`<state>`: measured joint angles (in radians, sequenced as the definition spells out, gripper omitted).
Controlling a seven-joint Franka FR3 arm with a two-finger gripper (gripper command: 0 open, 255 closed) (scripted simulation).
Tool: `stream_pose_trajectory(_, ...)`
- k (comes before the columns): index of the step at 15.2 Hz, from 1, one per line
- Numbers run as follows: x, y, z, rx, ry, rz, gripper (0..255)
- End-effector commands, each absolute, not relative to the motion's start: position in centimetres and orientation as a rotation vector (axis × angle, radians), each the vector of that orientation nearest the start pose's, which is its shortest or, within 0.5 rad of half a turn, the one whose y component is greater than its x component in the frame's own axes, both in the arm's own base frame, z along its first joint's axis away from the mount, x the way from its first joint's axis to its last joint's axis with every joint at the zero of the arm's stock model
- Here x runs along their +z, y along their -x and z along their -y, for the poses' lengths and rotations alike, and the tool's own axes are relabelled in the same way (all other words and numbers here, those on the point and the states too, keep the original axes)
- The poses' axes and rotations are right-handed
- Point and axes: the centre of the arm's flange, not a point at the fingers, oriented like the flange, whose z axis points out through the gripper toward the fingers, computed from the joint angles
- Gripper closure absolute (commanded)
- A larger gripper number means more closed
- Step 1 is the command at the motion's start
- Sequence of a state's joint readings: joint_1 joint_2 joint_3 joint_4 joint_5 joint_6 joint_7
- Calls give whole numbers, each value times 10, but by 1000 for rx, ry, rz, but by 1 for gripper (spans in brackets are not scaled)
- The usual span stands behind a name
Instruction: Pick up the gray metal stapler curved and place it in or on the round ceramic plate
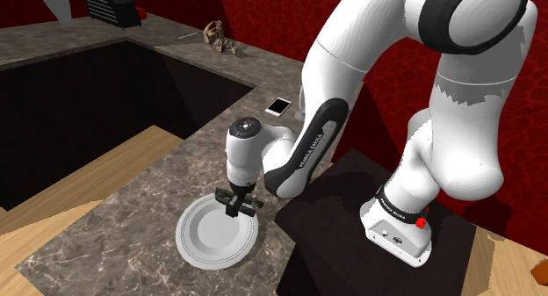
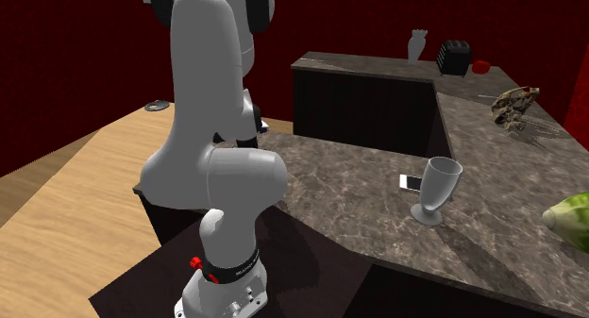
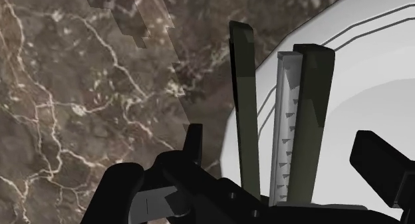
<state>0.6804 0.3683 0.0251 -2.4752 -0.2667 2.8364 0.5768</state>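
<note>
- Right now the all-black two-finger gripper (image 1: 237,205) hangs low over the round white plate (image 1: 186,241), above the part of its rim nearest the arm in the shoulder view.
- Its fingers (image 3: 245,110) are clamped on the slim grey metal stapler (image 3: 286,123). In the wrist view the stapler runs lengthwise between them, with a finger against each side, and it appears clear of the plate.
- Judging by that, you are in the placing step: the pick is done and the release is not.
- The wrist view shows the plate's rim under the fingers, with the brown marbled countertop (image 3: 80,96) just beside it. Shift the hand toward the plate's middle before you let go, so the stapler cannot tip over the rim onto the counter.
- Lower straight down, slowly, until the stapler's far end is just above the plate's flat well. A drop onto a hard plate would probably make it bounce or skid.
- Open the jaws only once it is steady, then lift straight up so neither finger drags it.
</note>
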Motion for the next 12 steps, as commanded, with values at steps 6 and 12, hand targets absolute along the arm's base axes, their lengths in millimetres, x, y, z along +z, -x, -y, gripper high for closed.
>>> stream_pose_trajectory(6,142,-347,-314,-60,3142,608,0)
stream_pose_trajectory(12,142,-347,-314,-60,3142,608,255)
